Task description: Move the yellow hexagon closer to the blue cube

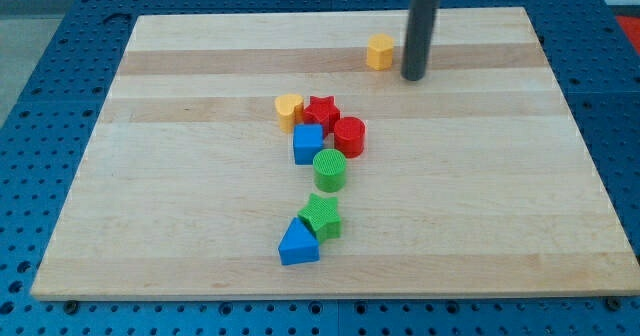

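so my tip [413, 77] sits just beside the yellow hexagon [379, 52], on its right side in the view and a hair lower, up near the top of the wooden board [180, 246]. can't tell if it's actually touching, looks like a sliver of gap. no fingers on this rig btw, just a plain rod, so nothing to open or close.

the blue cube [308, 143] is well apart from the hexagon, down and to the left, packed in with the yellow heart [288, 110], red star [322, 111], red cylinder [349, 136] and green cylinder [329, 169].

i'd say this is the lining-up stage. next move probably needs my tip around on the hexagon's upper right (not where it is now), then a push down-left without clipping the red star.
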Controlling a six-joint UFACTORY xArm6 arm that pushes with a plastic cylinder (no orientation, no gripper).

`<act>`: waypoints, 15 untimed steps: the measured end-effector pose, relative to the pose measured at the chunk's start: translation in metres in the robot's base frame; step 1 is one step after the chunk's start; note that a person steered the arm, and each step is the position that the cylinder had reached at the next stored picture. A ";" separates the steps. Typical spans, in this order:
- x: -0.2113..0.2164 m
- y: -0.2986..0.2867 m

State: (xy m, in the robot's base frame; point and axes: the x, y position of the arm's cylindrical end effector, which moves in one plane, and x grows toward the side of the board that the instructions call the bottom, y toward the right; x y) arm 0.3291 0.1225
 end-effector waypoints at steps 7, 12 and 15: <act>-0.062 -0.051; -0.065 -0.077; -0.010 -0.080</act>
State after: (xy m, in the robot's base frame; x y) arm 0.3191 0.0427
